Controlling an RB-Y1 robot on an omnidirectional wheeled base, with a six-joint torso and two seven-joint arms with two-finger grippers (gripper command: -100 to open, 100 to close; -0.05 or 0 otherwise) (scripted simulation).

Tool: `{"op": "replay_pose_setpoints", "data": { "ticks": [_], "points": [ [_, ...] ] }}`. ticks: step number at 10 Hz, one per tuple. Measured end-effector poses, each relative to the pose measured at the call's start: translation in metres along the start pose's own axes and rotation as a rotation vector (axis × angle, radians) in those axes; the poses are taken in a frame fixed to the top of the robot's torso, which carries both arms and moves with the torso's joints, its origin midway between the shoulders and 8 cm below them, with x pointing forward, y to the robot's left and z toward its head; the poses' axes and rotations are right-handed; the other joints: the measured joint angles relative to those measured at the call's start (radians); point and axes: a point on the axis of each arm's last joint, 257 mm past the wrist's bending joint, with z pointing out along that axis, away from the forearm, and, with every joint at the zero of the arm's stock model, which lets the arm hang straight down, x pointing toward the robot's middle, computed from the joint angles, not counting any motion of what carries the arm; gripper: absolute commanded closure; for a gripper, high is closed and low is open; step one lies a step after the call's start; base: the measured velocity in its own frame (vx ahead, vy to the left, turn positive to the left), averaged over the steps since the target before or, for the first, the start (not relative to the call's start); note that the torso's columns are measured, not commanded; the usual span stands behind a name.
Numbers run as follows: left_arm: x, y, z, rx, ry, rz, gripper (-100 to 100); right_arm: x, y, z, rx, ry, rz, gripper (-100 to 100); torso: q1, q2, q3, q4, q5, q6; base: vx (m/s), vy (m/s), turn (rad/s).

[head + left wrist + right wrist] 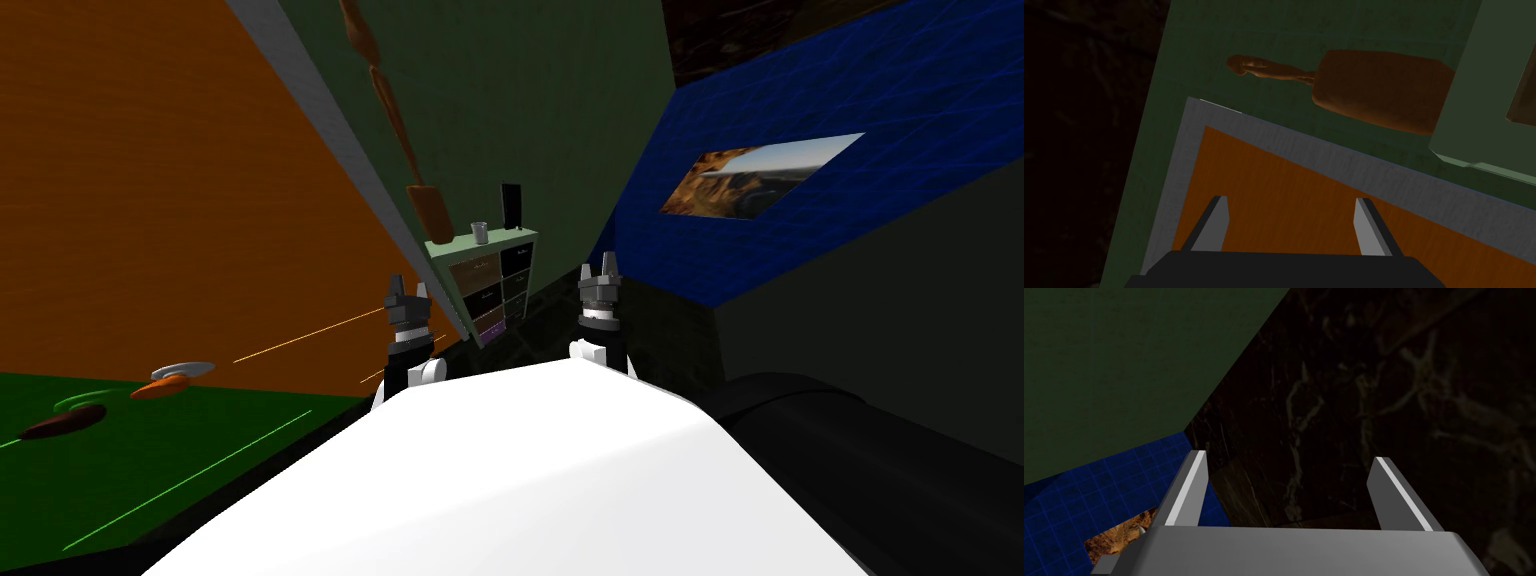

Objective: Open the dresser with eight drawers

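A small dresser (pixel 488 285) with a pale green frame is seen far ahead, stood upright on the dark floor (pixel 545 325) with its back against the dark green wall (pixel 520 110). The front is split into two columns of drawers (pixel 476 272): brown and black fronts with a purple one lowest in one column, black fronts in the other. All fronts are seen flush with the frame, none pulled out. The rows cannot be counted. In the left wrist view a pale green corner and one brown front are shown.
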Motion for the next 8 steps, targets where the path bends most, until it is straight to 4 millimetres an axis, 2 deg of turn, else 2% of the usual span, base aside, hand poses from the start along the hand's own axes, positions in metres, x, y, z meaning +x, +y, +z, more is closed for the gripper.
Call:
{"op": "replay_pose_setpoints", "data": {
  "ticks": [3, 4, 5, 8],
  "points": [
    [0.000, 0.000, 0.000, 0.000, 0.000, 0.000, 0, 0.000, 0.000, 0.000, 0.000, 0.000, 0.000, 0, 0.000, 0.222, -0.443, 0.221, 0.000, 0.000, 0.000, 0.000, 0.000],
    [0.000, 0.000, 0.000, 0.000, 0.000, 0.000, -100, 0.000, 0.000, 0.000, 0.000, 0.000, 0.000, 0, 0.000, 0.295, -0.590, 0.295, 0.000, 0.000, 0.027, -0.025, 0.013],
    [0.001, 0.003, -0.001, -0.008, 0.023, 0.012, -100, 0.000, 0.000, 0.000, 0.000, 0.000, 0.000, 0, -0.001, 0.328, -0.660, 0.328, 0.000, 0.000, 0.045, -0.062, 0.019],
    [0.004, 0.015, -0.005, -0.034, 0.085, 0.045, -100, 0.000, 0.000, 0.000, 0.001, 0.000, 0.000, 0, 0.000, 0.341, -0.685, 0.342, 0.000, 0.000, 0.057, -0.067, 0.015]
  ]
}}
